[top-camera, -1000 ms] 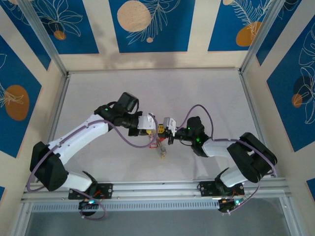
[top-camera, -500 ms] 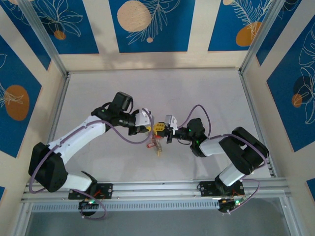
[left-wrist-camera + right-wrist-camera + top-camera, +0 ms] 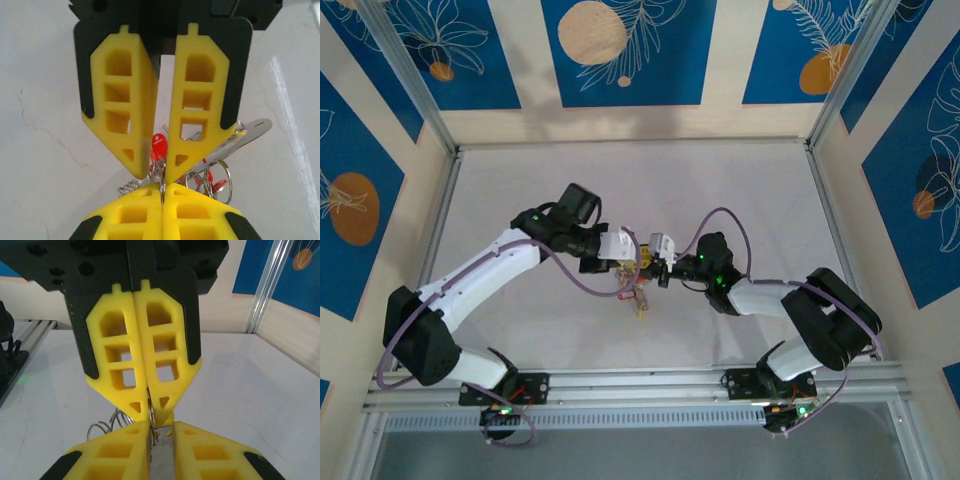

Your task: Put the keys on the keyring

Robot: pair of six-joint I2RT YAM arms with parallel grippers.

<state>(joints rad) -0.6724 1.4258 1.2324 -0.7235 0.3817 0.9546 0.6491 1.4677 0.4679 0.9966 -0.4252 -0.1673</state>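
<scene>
Two arms, Ben: how do they stand?

Both bend inward, Ana. From above, the left arm sweeps from its elbow at lower left up and rightward. The right arm folds back at lower right and stretches left. The left tool [image 3: 628, 260] and right tool [image 3: 650, 264] meet tip to tip at the middle of the worktop [image 3: 720, 190].

Any grip on either?

The left tool's fingers are pressed together, pinching the thin wire of the keyring [image 3: 162, 181]. The right tool is slightly open.

Where are the keys [image 3: 640, 292]?

Bunched just below the meeting tips. In the left wrist view a red-headed key [image 3: 159, 147] hangs between the right fingers. A long silver key [image 3: 250, 130] sticks out to the right, above a small wire ring [image 3: 229, 176].
</scene>
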